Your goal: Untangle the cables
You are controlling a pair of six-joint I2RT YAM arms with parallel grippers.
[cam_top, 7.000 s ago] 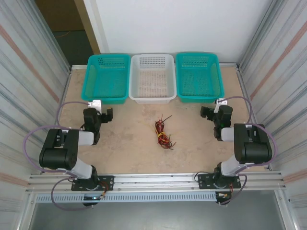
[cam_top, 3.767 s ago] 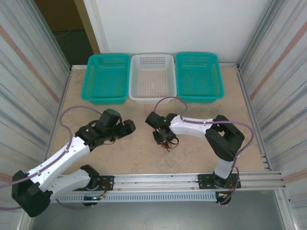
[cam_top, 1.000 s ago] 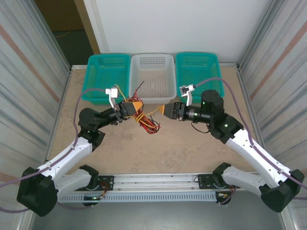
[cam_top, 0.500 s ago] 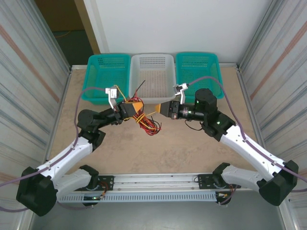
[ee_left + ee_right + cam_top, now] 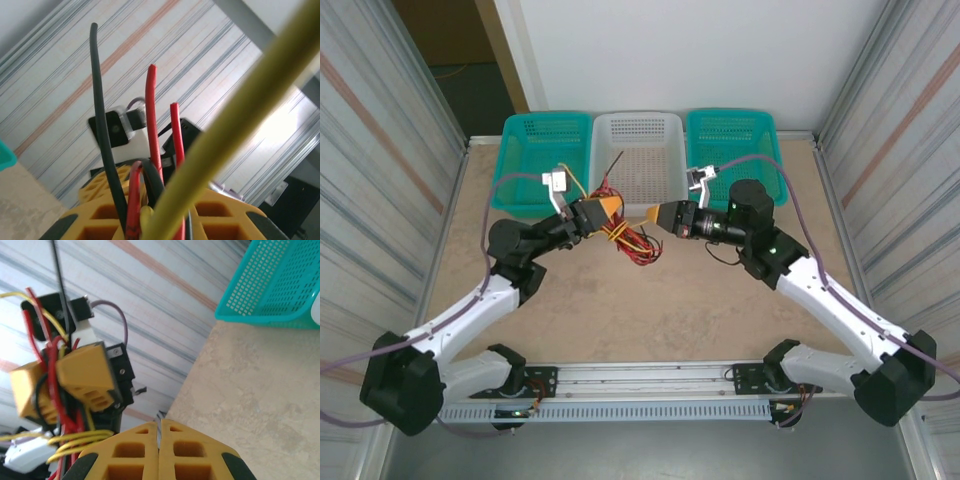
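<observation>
Left gripper (image 5: 608, 207) clamps the cables (image 5: 635, 243) aloft in narrow jaws, presumably for separating. Right gripper (image 5: 657, 215), jaws pressed together just beside them, may pinch 1 strand; I cannot tell.

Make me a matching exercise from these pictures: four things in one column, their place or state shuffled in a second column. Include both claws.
Things
1. left claw
2. right claw
3. cables
4. white basket

Place or state
A. at the far edge of the table, middle of the row
B. shut, fingertips pressed together
C. clamped on thin strands
D. red, black and yellow tangle hanging above the tabletop

Pairs: 1-C, 2-B, 3-D, 4-A
</observation>
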